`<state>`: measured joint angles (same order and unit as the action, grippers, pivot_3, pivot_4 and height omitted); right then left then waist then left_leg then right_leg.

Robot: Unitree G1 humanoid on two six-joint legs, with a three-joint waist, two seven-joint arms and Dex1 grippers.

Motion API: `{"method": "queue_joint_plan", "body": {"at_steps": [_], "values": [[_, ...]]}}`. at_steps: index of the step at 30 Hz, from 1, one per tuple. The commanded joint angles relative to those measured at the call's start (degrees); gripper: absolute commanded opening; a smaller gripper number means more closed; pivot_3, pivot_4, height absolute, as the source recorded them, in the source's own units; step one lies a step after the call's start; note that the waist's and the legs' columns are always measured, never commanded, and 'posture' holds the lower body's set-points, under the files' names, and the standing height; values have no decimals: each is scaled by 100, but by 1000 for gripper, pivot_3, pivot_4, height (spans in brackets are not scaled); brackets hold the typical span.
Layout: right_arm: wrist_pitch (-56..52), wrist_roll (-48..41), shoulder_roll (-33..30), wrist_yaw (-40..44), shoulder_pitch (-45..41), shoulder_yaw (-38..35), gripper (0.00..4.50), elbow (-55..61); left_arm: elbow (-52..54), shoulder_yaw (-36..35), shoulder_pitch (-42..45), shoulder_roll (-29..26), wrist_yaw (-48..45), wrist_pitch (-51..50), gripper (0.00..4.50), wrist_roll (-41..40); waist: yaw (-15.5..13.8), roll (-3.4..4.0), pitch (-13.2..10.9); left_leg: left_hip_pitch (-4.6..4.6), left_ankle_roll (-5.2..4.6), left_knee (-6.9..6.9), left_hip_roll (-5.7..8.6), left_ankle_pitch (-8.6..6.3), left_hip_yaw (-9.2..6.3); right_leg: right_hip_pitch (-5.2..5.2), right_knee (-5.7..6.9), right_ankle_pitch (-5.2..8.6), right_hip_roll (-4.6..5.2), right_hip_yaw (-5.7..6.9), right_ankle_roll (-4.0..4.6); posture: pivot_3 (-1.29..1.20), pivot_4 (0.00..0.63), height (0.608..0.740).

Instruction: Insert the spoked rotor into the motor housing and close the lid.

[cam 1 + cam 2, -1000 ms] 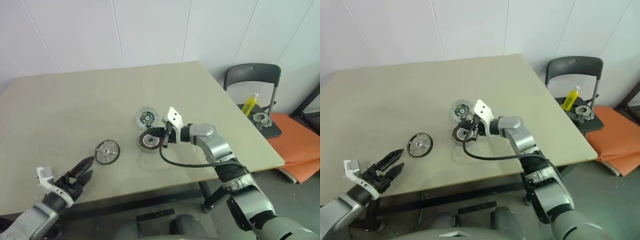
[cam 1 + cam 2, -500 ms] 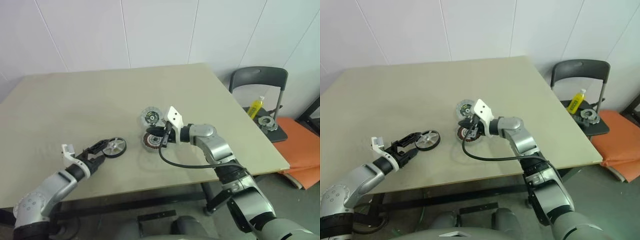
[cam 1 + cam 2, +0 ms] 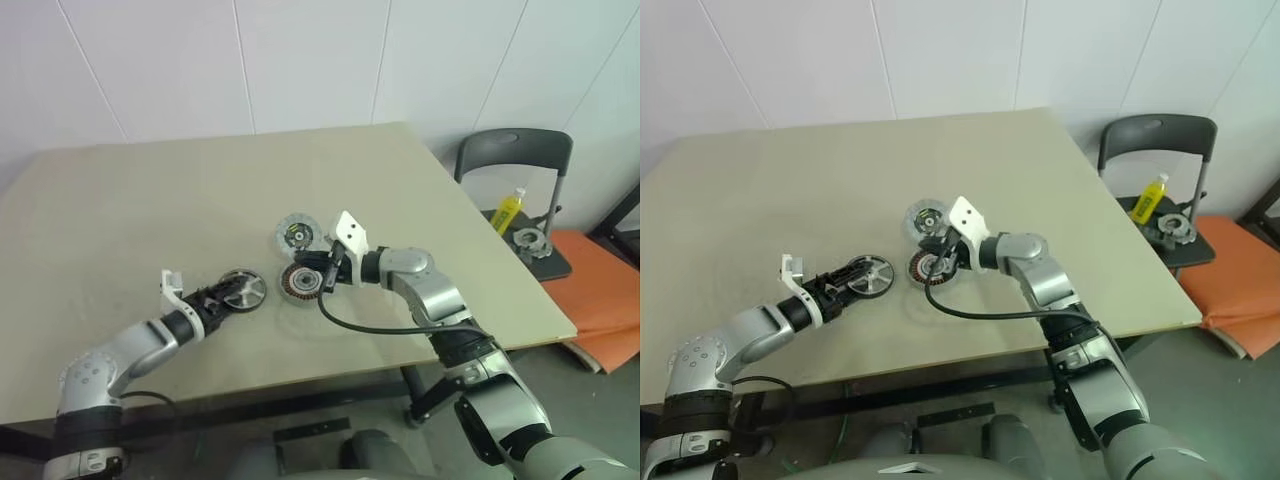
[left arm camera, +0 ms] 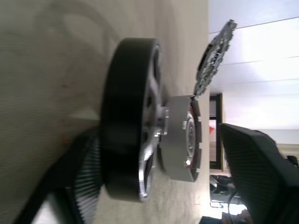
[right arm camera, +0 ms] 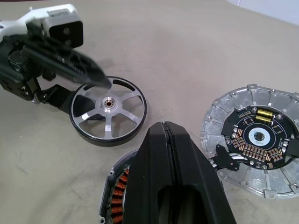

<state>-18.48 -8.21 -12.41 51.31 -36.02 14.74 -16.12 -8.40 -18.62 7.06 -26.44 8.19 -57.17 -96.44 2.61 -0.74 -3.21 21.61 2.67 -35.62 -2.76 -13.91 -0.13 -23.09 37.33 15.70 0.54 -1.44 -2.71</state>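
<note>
The spoked rotor [image 3: 243, 288] lies flat on the table, silver spokes inside a dark rim. My left gripper [image 3: 232, 293] is open and reaches in from the left, one finger [image 5: 84, 65] over the rotor's rim and the other finger [image 5: 53, 95] under it. Just to the right sits the motor housing [image 3: 298, 281] with its copper windings [image 5: 119, 186]. My right gripper [image 3: 322, 272] is shut, its tips over the housing's back rim. Behind the housing lies the lid [image 3: 295, 232], its circuit side up [image 5: 257, 140].
The beige table [image 3: 150, 190] has open surface to the left and back. A black cable [image 3: 370, 328] loops from my right wrist. Off the table's right edge stands a grey chair [image 3: 512, 150] holding a yellow bottle [image 3: 506, 208] and a grey ring part [image 3: 525, 240].
My left arm has reached forward and right from the table's front edge to the rotor, and its fingers now straddle it, standing narrower. The right gripper has stayed at the housing.
</note>
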Motion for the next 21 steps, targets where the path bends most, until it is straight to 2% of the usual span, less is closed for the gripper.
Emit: {"method": "queue_joint_plan", "body": {"at_steps": [1,5,8,16,21], "values": [[-12,-92,-46,-11,-113,-149,0,164,9,-183,-40,-45,-146,-40,2646,181,-2,0,0,0,0,-1,0,0,1,0,0,1,1,0,1,0,0,740],[-87,-218,-142,131,-99,-208,0,242,50,-231,-54,34,-184,-56,1231,250,-3,-1,0,0,0,-10,2,0,4,4,-1,2,4,-1,2,0,0,740],[-253,-404,-414,552,-27,-195,0,471,110,-251,-8,145,-232,-54,455,225,-7,-2,1,-8,0,-14,2,0,3,14,-2,2,4,-1,2,0,0,740],[-568,-247,-1769,1454,473,85,0,1049,492,-338,400,371,-43,-35,455,-618,-35,-13,-4,-1,0,-26,3,0,-3,18,-3,3,6,4,1,0,0,740],[-533,-105,-2067,1502,675,158,0,1048,351,-124,806,463,-46,-124,455,-889,7,-15,-6,-7,0,-35,4,0,-1,23,-3,15,4,0,-19,0,0,740]]}}
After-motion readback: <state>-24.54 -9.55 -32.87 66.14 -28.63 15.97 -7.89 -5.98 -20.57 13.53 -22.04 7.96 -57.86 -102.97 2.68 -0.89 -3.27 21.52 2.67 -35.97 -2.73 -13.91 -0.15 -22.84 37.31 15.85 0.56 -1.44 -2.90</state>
